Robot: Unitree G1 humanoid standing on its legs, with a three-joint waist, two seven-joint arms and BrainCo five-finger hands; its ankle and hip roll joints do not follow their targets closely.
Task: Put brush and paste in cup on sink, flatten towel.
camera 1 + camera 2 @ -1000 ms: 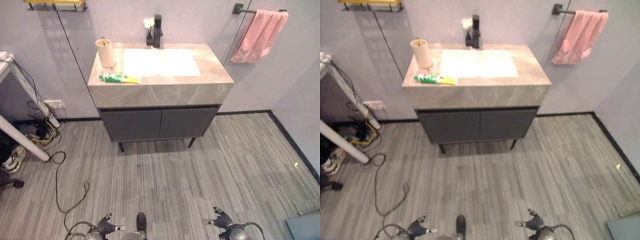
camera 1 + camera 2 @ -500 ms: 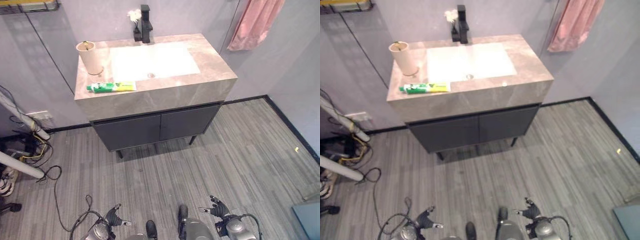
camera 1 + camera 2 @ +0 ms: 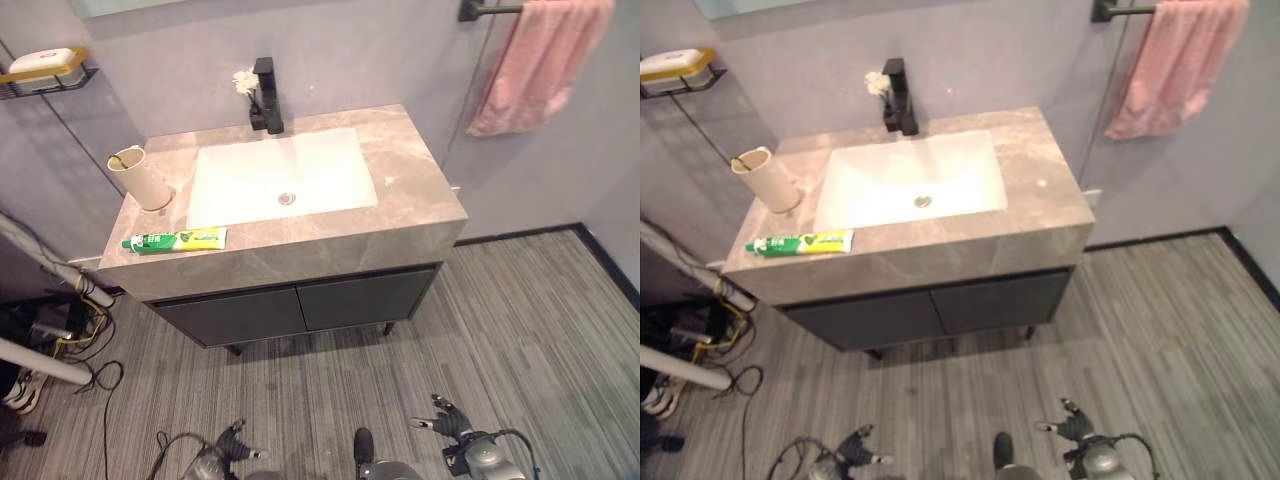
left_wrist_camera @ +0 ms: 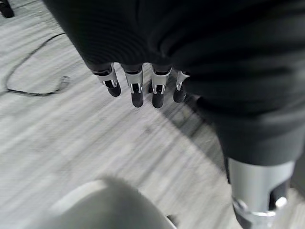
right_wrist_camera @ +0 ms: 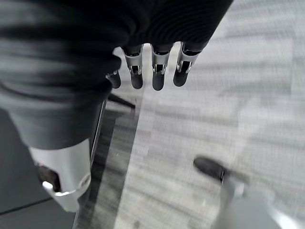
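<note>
Both hands, left hand (image 3: 228,452) and right hand (image 3: 447,424), are held low with fingers loose, nothing gripped. Further off, the paste (image 3: 175,240) is left lying on the sink (image 3: 330,232) by the cup (image 3: 138,178); a brush seems already put inside. Furthest, the towel (image 3: 530,62) is seen hanging from a rail.

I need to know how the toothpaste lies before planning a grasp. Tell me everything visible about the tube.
The toothpaste tube is a flat green tube with a yellow rear end and white print. It lies on its side on the grey stone-look counter, near the front edge on the robot's left, lengthwise along that edge, cap end pointing left. It sits in front of the beige cup without touching it. Neither hand touches it.
</note>
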